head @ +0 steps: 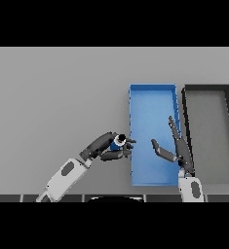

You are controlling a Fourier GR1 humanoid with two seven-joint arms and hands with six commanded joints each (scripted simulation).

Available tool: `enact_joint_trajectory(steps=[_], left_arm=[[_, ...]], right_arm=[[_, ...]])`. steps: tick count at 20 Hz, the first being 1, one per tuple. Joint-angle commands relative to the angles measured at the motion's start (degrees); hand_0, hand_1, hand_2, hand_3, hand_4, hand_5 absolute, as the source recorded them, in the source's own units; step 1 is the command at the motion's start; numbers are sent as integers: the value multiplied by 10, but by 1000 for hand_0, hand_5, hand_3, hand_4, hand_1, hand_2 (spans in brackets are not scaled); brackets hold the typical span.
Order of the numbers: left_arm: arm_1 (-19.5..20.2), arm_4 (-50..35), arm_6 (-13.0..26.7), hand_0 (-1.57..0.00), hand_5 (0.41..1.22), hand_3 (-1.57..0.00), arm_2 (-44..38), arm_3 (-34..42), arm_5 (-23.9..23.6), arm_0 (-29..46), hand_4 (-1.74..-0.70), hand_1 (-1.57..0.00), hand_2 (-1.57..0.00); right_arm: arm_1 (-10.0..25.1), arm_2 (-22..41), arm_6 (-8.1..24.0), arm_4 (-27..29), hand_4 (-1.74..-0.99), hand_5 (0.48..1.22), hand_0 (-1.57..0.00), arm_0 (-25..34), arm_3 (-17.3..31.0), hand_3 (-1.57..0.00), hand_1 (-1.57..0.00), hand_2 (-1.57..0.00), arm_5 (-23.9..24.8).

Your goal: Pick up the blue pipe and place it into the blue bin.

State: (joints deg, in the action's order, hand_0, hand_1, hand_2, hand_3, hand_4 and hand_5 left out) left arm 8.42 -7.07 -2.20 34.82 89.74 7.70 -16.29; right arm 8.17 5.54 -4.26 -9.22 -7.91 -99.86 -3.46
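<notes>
Gripping the blue pipe point(118, 141), the left hand point(111, 147) has its fingers and thumb curled round it, so only the pipe's pale round end and a bit of blue show between them. Hand + pipe sit just beside the blue bin point(152, 93), at its left wall toward the near end, fingertips touching or barely crossing the rim; can't tell which. Can't tell either whether the pipe is lifted off the grey table point(52, 97) or resting on it, though the grip suggests it's carried.

Right hand point(177, 148) comes in from the near edge on the right, fingers straight and spread, thumb out to the left, holding nothing. It shows over the bin's right wall, near end, w/ the thumb above the bin floor. Looks idle.

Further out: a black bin point(207, 87) stands right of the blue one, side by side, walls close together. Both look to hold nothing.

Progress, as a judgement: pick-up seems done, transfer nearly there. Left to do: bring the pipe rightward past the left wall, over the bin floor, then let go. Pipe isn't in the bin yet.
</notes>
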Motion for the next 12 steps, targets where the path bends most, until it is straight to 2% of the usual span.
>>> enact_joint_trajectory(steps=[1, 3, 5, 7, 8, 9, 12], left_arm=[[0, 3, 1, -1567, 1219, -1496, 4, 7, -3, 6, -1740, -1568, -1568], [1, 11, 6, -1568, 1219, -1495, 5, 5, -8, 7, -1740, -1569, -1569], [-2, 11, 7, -1569, 1219, -1495, 5, 1, -7, 9, -1740, -1570, -1570], [2, 9, 5, -1570, 1220, -1495, -3, -2, -4, 1, -1741, -1570, -1570], [-2, 11, 10, -1570, 1220, -1496, 0, -3, -6, 0, -1741, -1570, -1570], [-1, 10, 8, -1570, 1220, -1497, 0, -2, -2, -2, -1741, -1570, -1570], [2, 10, 4, -1571, 1221, -1494, 0, -1, -1, 2, -1741, -1571, -1571]], right_arm=[[1, -1, 4, 4, -1141, 605, 1, 4, 4, 1, 1, 1, -4], [3, -2, 12, 12, -1178, 605, 1, 15, 15, 1, 1, 1, -13], [4, -5, 14, 22, -1176, 605, 1, 24, 24, 1, 1, 1, -22], [9, -13, -19, 70, -1196, 622, 1, 30, 22, 1, 1, 1, -59], [14, -21, -16, 122, -1195, 608, 1, 40, 11, 1, 1, 1, -95], [30, -26, -6, 167, -1212, 589, 1, 49, -6, 1, 1, 1, -128], [88, -20, 50, 264, -1282, 537, 1, 81, -63, 1, 1, 1, -203]])
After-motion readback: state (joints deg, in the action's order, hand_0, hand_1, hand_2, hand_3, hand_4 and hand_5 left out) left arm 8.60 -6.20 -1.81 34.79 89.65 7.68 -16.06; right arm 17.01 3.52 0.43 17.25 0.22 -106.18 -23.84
